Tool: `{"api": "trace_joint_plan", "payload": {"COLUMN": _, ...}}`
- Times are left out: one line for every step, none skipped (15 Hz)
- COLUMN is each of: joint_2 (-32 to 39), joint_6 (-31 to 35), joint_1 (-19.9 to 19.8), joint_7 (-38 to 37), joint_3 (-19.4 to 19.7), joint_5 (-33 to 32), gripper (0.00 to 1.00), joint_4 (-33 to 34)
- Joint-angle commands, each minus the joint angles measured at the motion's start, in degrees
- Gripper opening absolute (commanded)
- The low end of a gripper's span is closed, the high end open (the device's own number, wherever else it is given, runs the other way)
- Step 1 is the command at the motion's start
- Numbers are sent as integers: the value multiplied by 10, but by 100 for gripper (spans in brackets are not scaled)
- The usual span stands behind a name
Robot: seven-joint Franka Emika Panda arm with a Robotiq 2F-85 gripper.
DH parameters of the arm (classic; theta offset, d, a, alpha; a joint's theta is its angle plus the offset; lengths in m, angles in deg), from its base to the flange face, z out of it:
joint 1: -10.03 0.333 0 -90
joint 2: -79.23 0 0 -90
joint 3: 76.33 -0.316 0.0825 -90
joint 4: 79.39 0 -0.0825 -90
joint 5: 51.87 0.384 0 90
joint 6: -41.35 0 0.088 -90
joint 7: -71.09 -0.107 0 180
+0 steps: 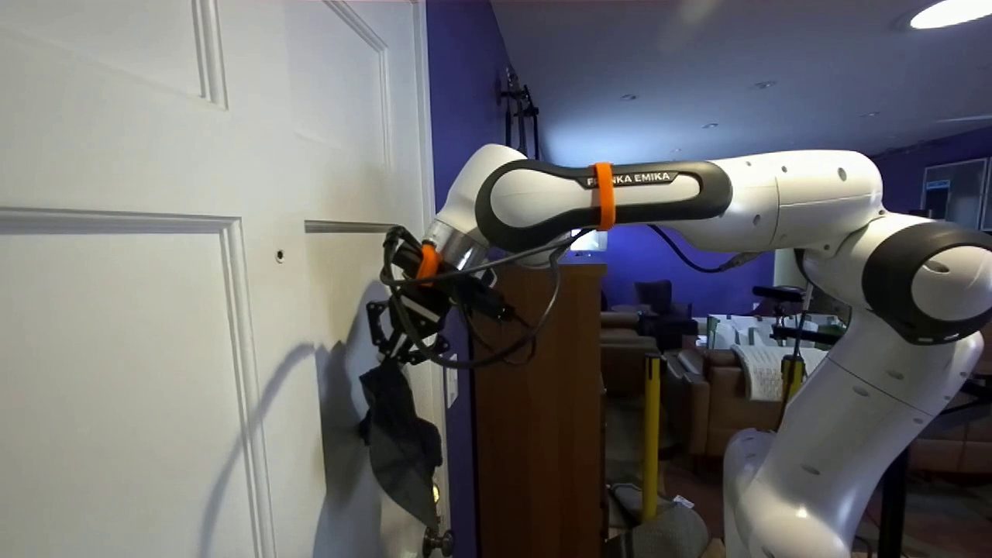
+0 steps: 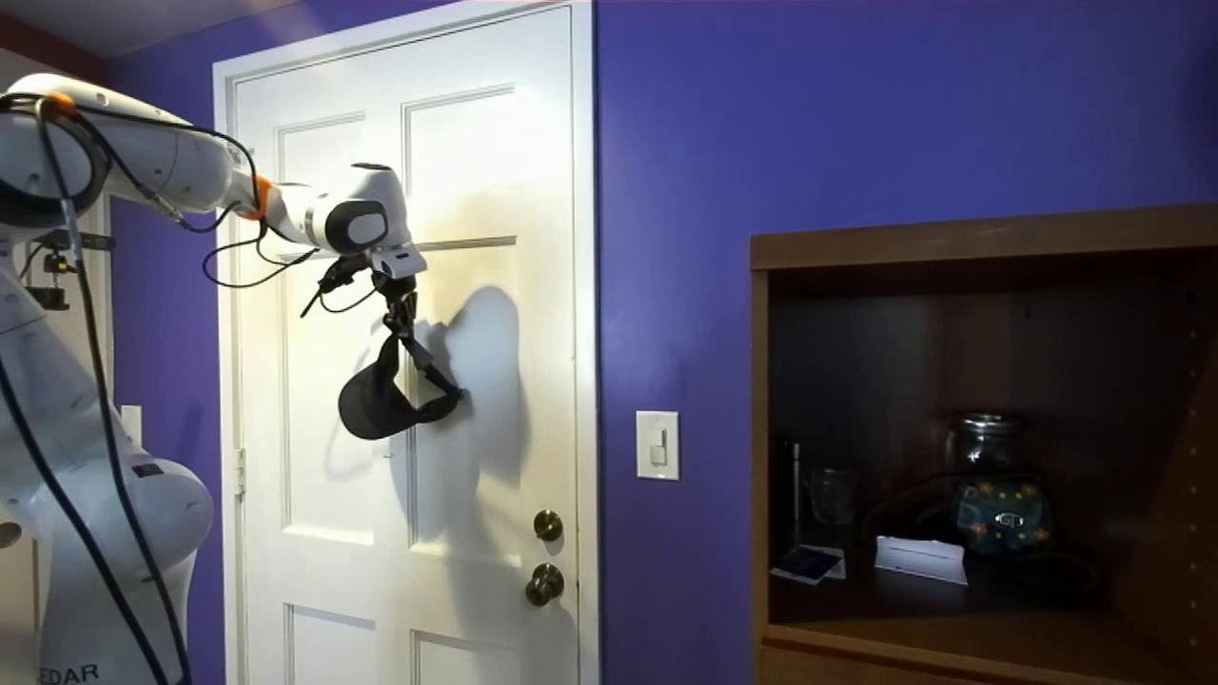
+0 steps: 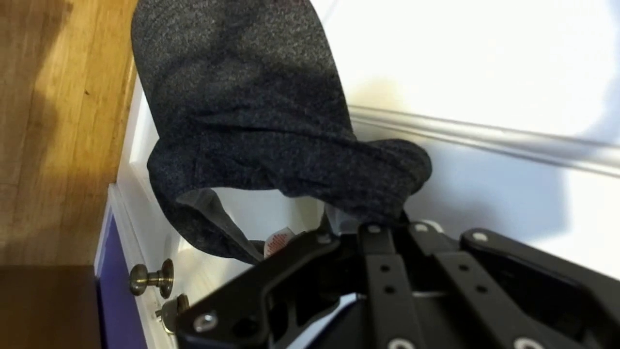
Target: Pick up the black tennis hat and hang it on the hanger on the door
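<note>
The black tennis hat hangs limp below my gripper in both exterior views; the hat has its strap end up at the gripper. In the wrist view the hat's brim and band spread ahead of the fingertips, which are closed on its strap. The white door is close beside the gripper and hat; it also shows in an exterior view and in the wrist view. I cannot clearly make out a hanger. A small white curved edge behind one fingertip is unclear.
Brass door knobs sit low on the door's edge, below the hat. A purple wall with a light switch adjoins the door. A brown wooden cabinet stands close by. Black cables loop from the wrist.
</note>
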Motion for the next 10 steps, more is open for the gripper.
{"api": "trace_joint_plan", "payload": {"joint_2": 1, "joint_6": 61, "joint_1": 18, "joint_7": -53, "joint_3": -33, "joint_5": 5, "gripper": 1, "joint_4": -25}}
{"api": "trace_joint_plan", "payload": {"joint_2": 1, "joint_6": 90, "joint_1": 22, "joint_7": -68, "joint_3": -42, "joint_5": 7, "gripper": 1, "joint_4": -39}}
{"api": "trace_joint_plan", "payload": {"joint_2": 1, "joint_6": 108, "joint_1": 22, "joint_7": -88, "joint_3": -53, "joint_5": -1, "gripper": 1, "joint_4": -46}}
{"api": "trace_joint_plan", "payload": {"joint_2": 2, "joint_6": 131, "joint_1": 26, "joint_7": -104, "joint_3": -60, "joint_5": 0, "gripper": 1, "joint_4": -56}}
{"api": "trace_joint_plan", "payload": {"joint_2": 5, "joint_6": 151, "joint_1": 29, "joint_7": -116, "joint_3": -67, "joint_5": 0, "gripper": 1, "joint_4": -64}}
{"api": "trace_joint_plan", "payload": {"joint_2": 10, "joint_6": 167, "joint_1": 33, "joint_7": -126, "joint_3": -72, "joint_5": 0, "gripper": 1, "joint_4": -69}}
{"api": "trace_joint_plan", "payload": {"joint_2": 16, "joint_6": 189, "joint_1": 39, "joint_7": -132, "joint_3": -76, "joint_5": 1, "gripper": 1, "joint_4": -77}}
{"api": "trace_joint_plan", "payload": {"joint_2": 20, "joint_6": 202, "joint_1": 41, "joint_7": -142, "joint_3": -81, "joint_5": -2, "gripper": 1, "joint_4": -80}}
{"api": "trace_joint_plan", "payload": {"joint_2": 26, "joint_6": 222, "joint_1": 46, "joint_7": -148, "joint_3": -84, "joint_5": -1, "gripper": 1, "joint_4": -87}}
{"api": "trace_joint_plan", "payload": {"joint_2": 31, "joint_6": 240, "joint_1": 52, "joint_7": -150, "joint_3": -84, "joint_5": 2, "gripper": 1, "joint_4": -93}}
